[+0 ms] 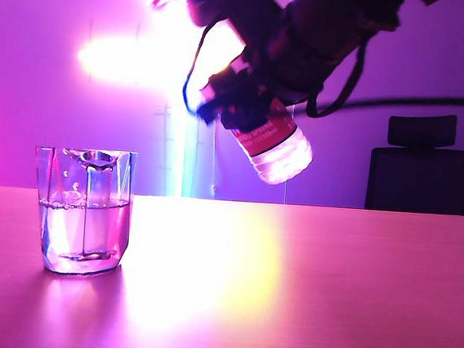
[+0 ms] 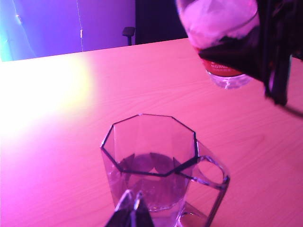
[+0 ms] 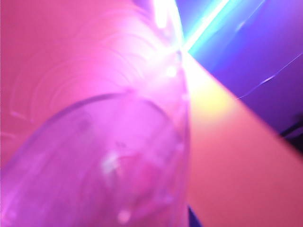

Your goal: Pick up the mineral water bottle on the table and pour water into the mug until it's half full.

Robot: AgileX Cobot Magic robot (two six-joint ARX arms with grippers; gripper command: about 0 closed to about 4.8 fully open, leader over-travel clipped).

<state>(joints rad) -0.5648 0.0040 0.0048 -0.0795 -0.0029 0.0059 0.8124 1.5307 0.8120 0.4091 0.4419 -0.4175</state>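
Pink-purple light washes over the wooden table (image 1: 351, 294), and we see the mug (image 1: 84, 211) standing upright near its left side, water filling it to about the middle. Our right gripper (image 1: 245, 103) hangs in the air right of the mug and well above the tabletop, its jaws clamped on the mineral water bottle (image 1: 277, 149), which is tilted with its base pointing down and to the right (the neck end shows up and left of the gripper, in the glare). Our left gripper (image 2: 131, 208) is held above the table, off to the left of the mug, its two fingertips pressed together and holding nothing. Behind the table, a dark office chair (image 1: 423, 171) stands at the far right, clear of both arms.
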